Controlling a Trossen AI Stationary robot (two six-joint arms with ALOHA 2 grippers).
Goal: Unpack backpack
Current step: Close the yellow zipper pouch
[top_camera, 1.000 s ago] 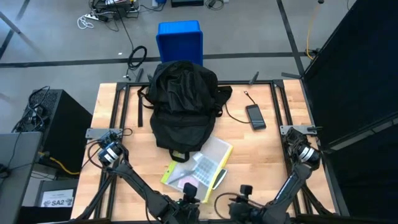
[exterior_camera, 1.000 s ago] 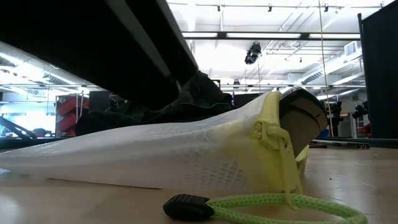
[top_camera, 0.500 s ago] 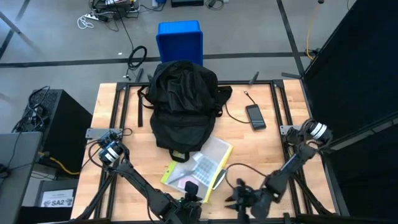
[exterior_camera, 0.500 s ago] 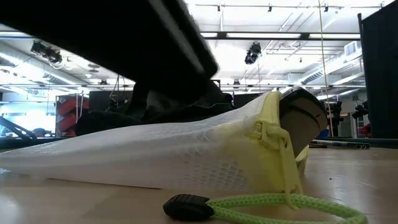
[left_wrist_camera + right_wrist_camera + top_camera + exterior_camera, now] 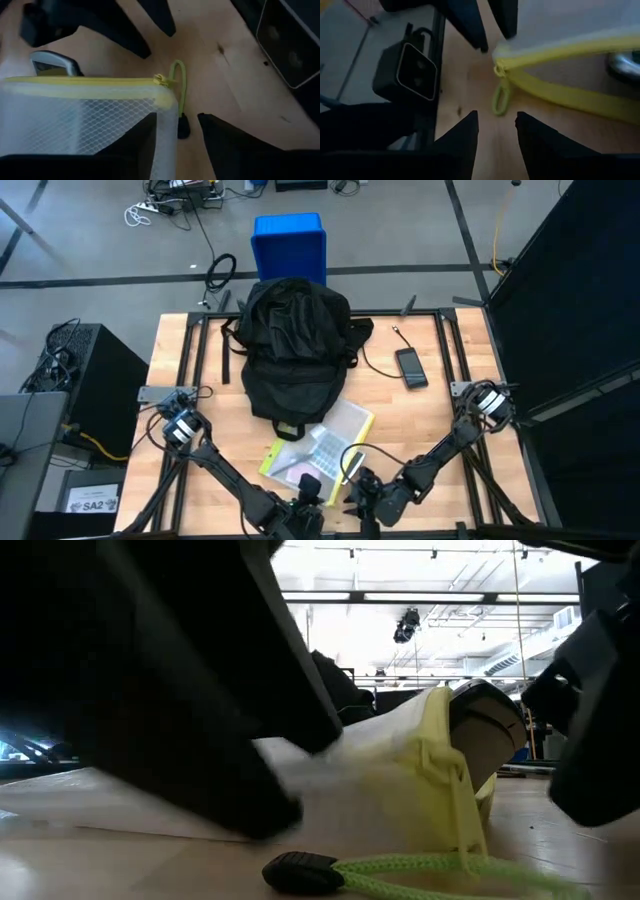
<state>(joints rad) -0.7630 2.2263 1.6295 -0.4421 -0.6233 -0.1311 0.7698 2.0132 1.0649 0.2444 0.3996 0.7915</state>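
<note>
Black backpack [image 5: 293, 355] sits mid-worktop [image 5: 430, 425], far side. Left gripper [image 5: 177, 132] and right gripper [image 5: 496, 122] both hover, jaws parted and empty, at the mesh pouch [image 5: 318, 448].

Overhead camera: looks straight down on my whole tabletop [image 5: 420, 430], both my arms and the floor around it, from well above.
Low camera: sits at tabletop height, faces level across the wood into the room, very near the mesh pouch [image 5: 400, 755] and its green zipper cord [image 5: 430, 868].
Left wrist camera: rides my left arm, looks down past my left end effector [image 5: 177, 135] at the pouch corner, close.
Right wrist camera: rides my right arm, looks past my right end effector [image 5: 496, 132] at the same corner, close.
Shared: all four views show the pouch; the low and both wrist views share its zipper cord.
</note>
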